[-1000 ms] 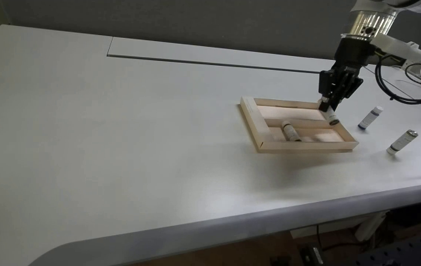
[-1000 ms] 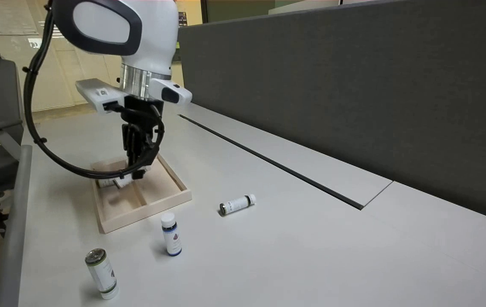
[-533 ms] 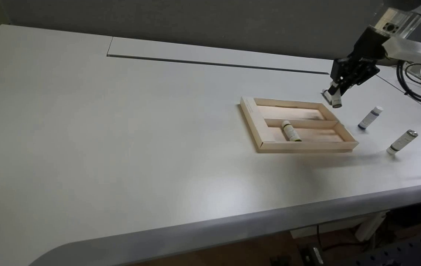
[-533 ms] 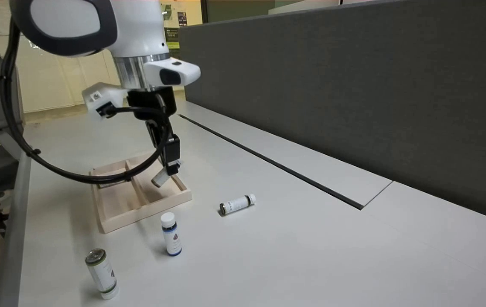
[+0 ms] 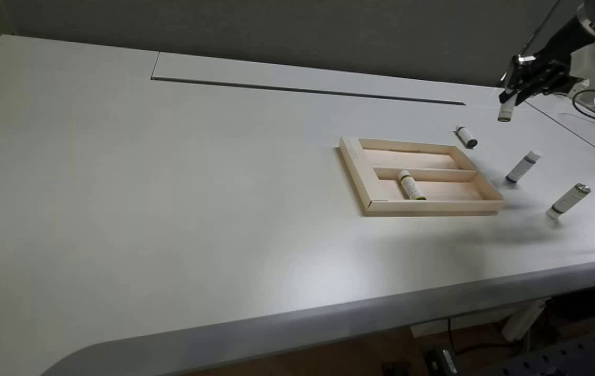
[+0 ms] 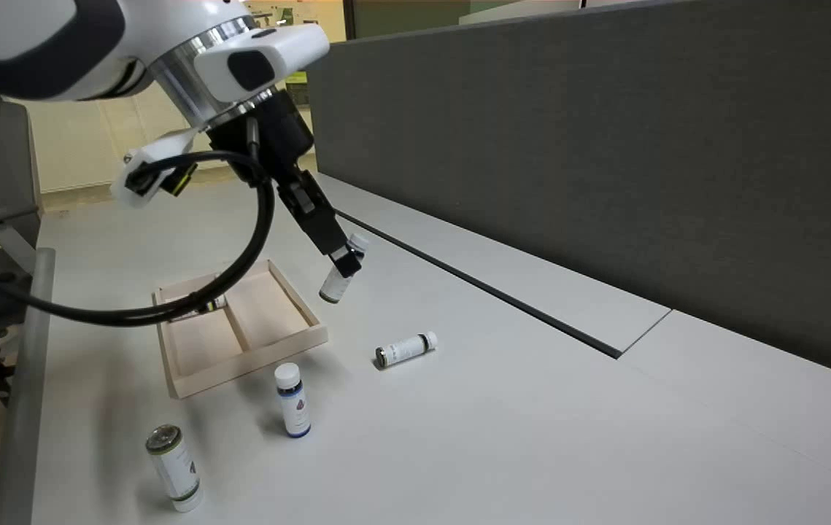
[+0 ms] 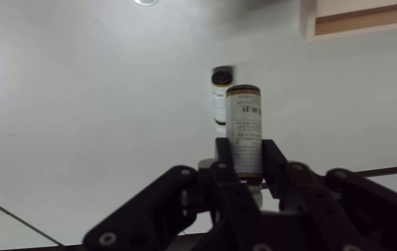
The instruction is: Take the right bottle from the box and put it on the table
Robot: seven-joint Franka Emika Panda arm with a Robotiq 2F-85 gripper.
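In the wrist view my gripper [image 7: 245, 157] pinches the bottle [image 7: 243, 125], jaws tight on both its sides. I see a pale label with small dark print, brownish bands at either end, and the dark base pointing away from the gripper; the whitish cap is mostly hidden.

In an exterior view the bottle hangs in the air, clear of the box [image 5: 435, 207], tilted, base down; another bottle [image 5: 411, 186] lies in one compartment. I'd judge this the transfer step: out of the box, not yet on the table [image 5: 172, 209].

In an exterior view a lying bottle [image 6: 406, 350], a blue-banded bottle [image 6: 295, 408] and an upside-down bottle [image 6: 176, 470] take up space. Next I should pick a spot apart from those, straighten the tilt, lower until the base meets the table, then release.
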